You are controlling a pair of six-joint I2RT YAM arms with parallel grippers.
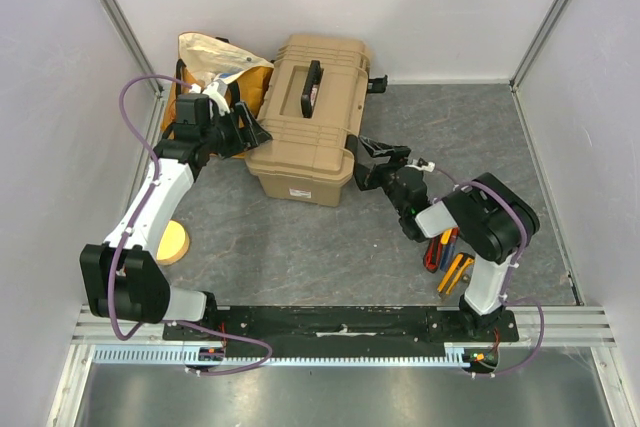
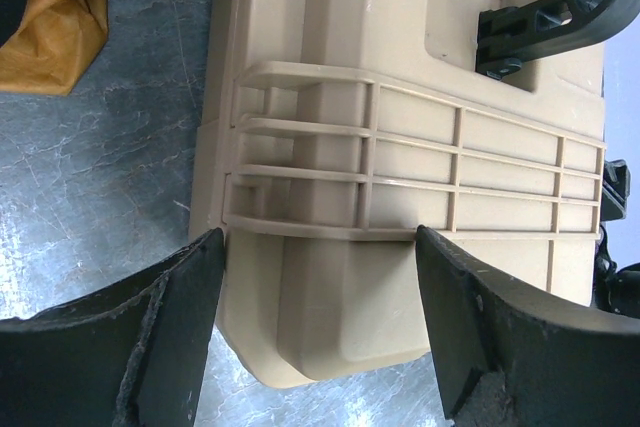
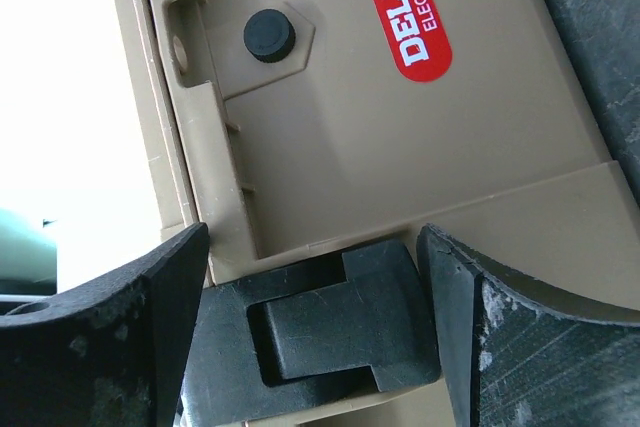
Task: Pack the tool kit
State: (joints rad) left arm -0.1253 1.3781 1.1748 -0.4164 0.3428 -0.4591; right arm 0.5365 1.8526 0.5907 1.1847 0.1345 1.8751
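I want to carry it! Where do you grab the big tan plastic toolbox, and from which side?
Best the black handle on the lid of the big tan ribbed plastic toolbox, coming straight down from above. It is a narrow bar, easy to close around, and sits mid-lid, so the box should hang level.

matt ribbed tan plastic toolbox [image 1: 305, 122], glossy red sticker [image 3: 405, 9], scuffed black plastic latch [image 3: 320, 332].

Noted tan ribbed toolbox [image 1: 300, 137] upper centre of frame, lid shut, black handle [image 1: 311, 87] on top. Found red- and yellow-handled hand tools [image 1: 452, 269] lying outside it, lower right.
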